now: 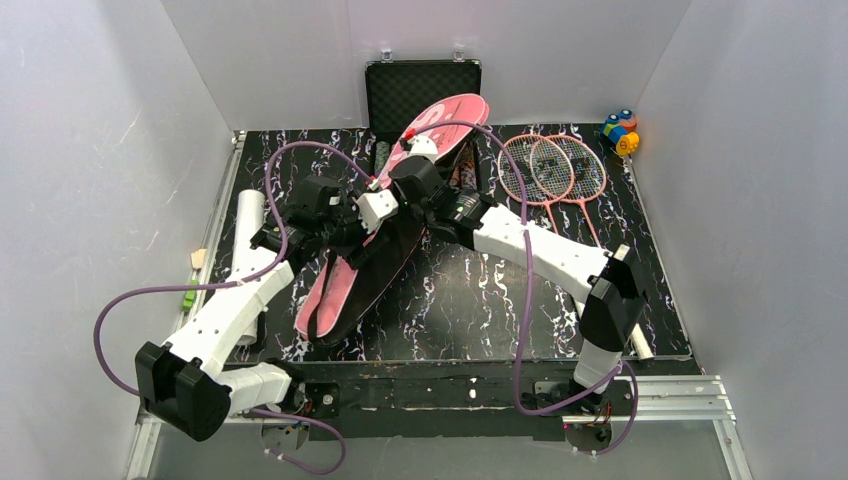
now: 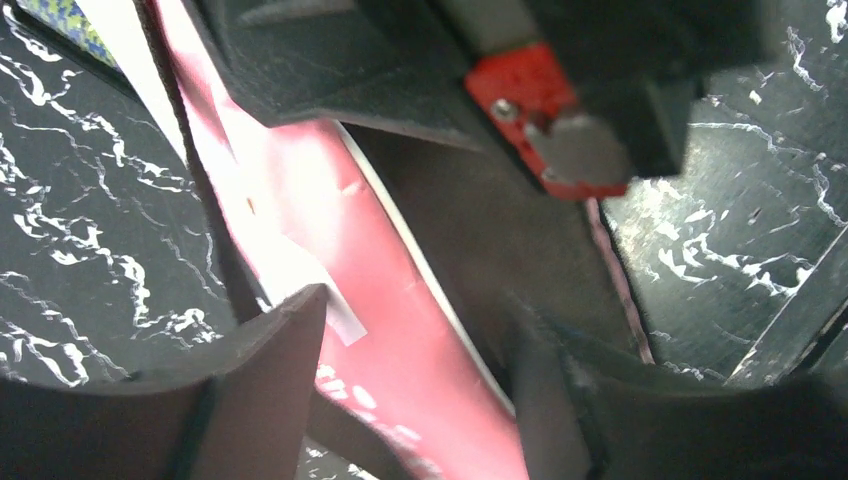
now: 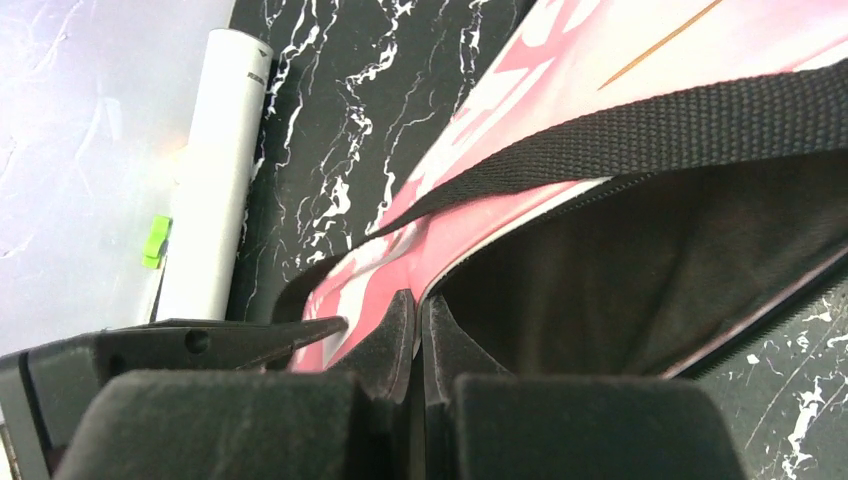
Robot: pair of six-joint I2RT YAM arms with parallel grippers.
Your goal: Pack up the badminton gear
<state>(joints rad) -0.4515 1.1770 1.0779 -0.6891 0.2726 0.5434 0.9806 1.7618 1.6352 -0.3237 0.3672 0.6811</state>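
The pink "SPORT" cover (image 1: pixel 345 270) lies diagonally across the mat, its mouth open on dark lining (image 3: pixel 640 270), with the black strap (image 3: pixel 650 130) across it. My right gripper (image 1: pixel 402 188) is shut on the edge of the cover's flap (image 3: pixel 418 305). My left gripper (image 1: pixel 372 212) is open (image 2: pixel 420 330), one finger (image 2: pixel 250 370) over the pink outside, the other (image 2: pixel 565 400) on the lining side. Two pink-framed rackets (image 1: pixel 552 168) lie at the back right. The long white tube (image 1: pixel 245 225) lies at the left edge and shows in the right wrist view (image 3: pixel 215 170). No shuttlecocks are in view.
A black case (image 1: pixel 420 90) stands at the back wall behind the cover's head. A small multicoloured toy (image 1: pixel 620 131) sits at the back right corner. A small green object (image 1: pixel 190 296) lies off the mat's left edge. Grey walls close in three sides.
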